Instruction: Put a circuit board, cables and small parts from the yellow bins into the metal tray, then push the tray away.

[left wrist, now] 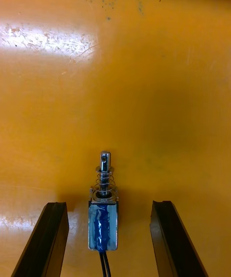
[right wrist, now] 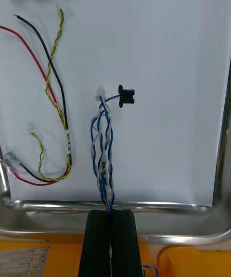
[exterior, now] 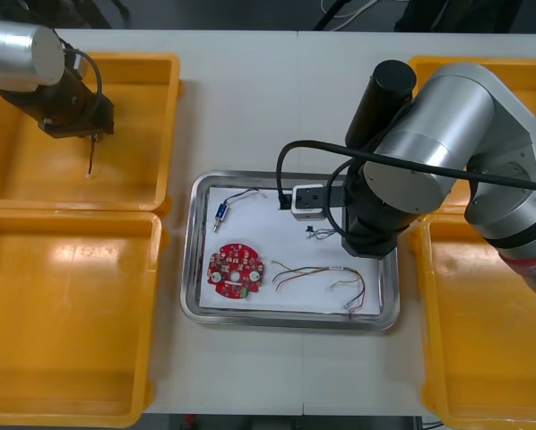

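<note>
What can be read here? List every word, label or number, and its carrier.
Sleeve on the blue and white cable in the right end effector: too small.
Sleeve on the black cable: too small.
Label on the yellow bin: blurred.
The small metal part at the left end effector: no text.
Nothing legible.

Light table [exterior: 250,107], crossed by a thin seam [exterior: 297,90] from near edge to far. Beyond the far edge, dark floor [exterior: 232,11]. Brightly lit, soft shadows.
</note>
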`<state>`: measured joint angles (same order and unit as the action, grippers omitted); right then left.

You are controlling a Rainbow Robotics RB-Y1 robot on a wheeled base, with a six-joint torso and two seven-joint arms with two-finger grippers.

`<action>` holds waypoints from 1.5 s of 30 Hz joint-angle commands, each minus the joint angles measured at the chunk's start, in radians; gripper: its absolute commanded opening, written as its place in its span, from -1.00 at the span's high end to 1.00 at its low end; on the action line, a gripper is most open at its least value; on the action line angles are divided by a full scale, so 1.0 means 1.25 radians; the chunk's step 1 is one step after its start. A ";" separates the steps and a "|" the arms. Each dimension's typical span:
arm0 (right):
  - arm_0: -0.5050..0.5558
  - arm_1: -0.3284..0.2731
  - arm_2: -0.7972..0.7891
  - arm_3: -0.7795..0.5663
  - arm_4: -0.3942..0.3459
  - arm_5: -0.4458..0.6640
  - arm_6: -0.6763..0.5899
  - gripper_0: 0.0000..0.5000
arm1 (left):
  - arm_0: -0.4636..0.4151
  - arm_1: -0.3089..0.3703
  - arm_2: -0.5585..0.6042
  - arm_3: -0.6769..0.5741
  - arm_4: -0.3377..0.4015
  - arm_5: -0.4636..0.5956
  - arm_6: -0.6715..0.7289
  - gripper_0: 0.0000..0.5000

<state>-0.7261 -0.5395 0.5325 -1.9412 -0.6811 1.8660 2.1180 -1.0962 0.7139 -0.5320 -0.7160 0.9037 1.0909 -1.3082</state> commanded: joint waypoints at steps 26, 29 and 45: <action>-0.028 0.068 0.083 0.147 0.091 -0.196 -0.082 0.96 | 0.001 -0.008 0.017 -0.004 -0.009 -0.019 -0.011 1.00; -0.028 0.067 0.083 0.145 0.095 -0.196 -0.083 0.33 | 0.001 -0.008 0.016 -0.004 -0.008 -0.019 -0.015 1.00; -0.047 0.073 0.040 0.101 0.093 -0.075 -0.102 -1.00 | 0.001 0.007 0.017 -0.021 -0.008 0.002 -0.015 1.00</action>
<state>-0.7367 -0.4726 0.6214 -1.7566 -0.5602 1.7195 2.0293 -1.0933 0.7133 -0.5320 -0.7160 0.8967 1.0801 -1.3083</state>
